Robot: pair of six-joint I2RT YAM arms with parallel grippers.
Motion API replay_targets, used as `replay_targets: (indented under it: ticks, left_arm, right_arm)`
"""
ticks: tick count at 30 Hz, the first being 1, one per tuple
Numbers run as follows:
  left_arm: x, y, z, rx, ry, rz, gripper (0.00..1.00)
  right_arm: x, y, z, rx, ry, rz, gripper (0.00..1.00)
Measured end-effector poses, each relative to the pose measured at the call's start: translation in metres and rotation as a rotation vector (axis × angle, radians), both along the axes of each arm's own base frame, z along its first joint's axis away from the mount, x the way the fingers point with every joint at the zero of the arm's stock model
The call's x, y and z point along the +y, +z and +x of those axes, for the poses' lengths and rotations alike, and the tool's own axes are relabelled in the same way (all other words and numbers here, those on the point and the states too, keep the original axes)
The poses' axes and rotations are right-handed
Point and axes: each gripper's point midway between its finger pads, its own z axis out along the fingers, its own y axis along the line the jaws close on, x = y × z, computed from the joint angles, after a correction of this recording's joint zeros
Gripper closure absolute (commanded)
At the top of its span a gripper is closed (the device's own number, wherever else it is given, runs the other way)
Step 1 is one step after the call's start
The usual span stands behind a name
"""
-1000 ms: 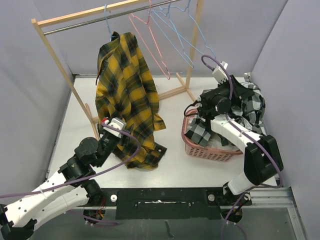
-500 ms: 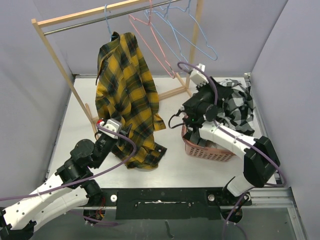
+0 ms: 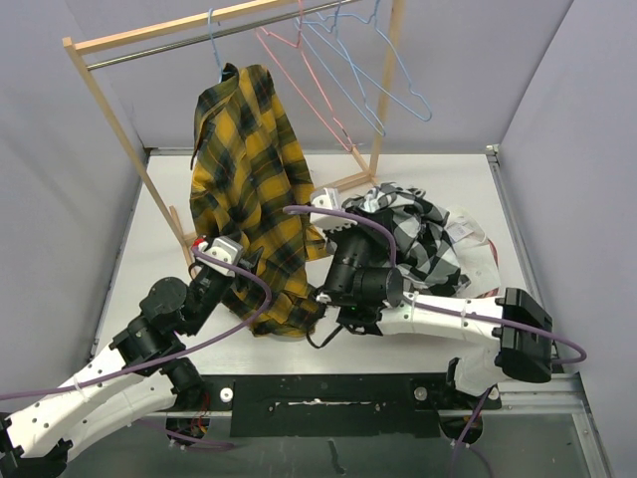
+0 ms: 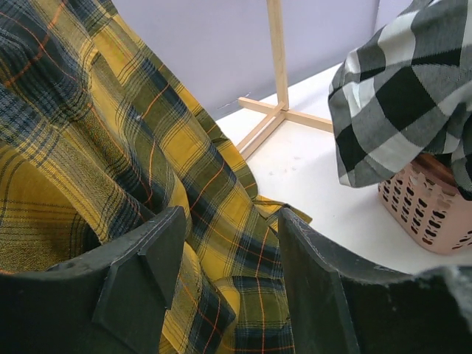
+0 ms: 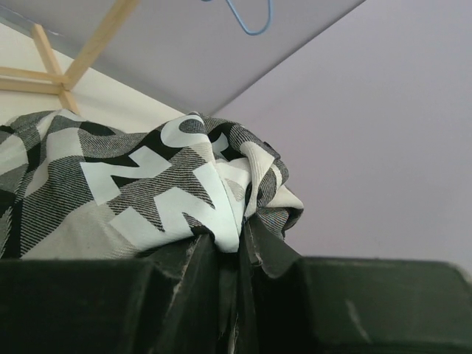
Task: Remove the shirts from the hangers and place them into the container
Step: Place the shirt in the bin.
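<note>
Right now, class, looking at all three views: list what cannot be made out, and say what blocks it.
Pink slotted plastic basket: the top view mostly hides it under the black-and-white check shirt; the left wrist view cuts it at the right edge.
Basket contents: partly covered by that shirt in the top view.
Left gripper: whether its open jaws touch the yellow-and-black plaid shirt is unclear; cloth fills the left wrist view.

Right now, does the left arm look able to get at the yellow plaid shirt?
Probably yes. The left arm has its jaws open right at the hanging yellow plaid shirt; folds show between them and nothing blocks the way.
</note>
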Motion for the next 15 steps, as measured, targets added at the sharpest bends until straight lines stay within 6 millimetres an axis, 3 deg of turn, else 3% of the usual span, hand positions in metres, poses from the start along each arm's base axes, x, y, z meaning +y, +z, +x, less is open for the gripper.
replay_targets:
  ticks: [9, 15]
  left_arm:
    - [0.0, 0.0, 0.0, 0.0, -0.003, 0.0, 0.48]
    - [-0.001, -0.002, 0.001, 0.004, -0.003, 0.005, 0.48]
  right_arm:
    - [0.024, -0.036, -0.017, -0.01, 0.091, 0.025, 1.0]
    - [0.032, -0.037, -0.019, -0.029, 0.134, -0.003, 1.0]
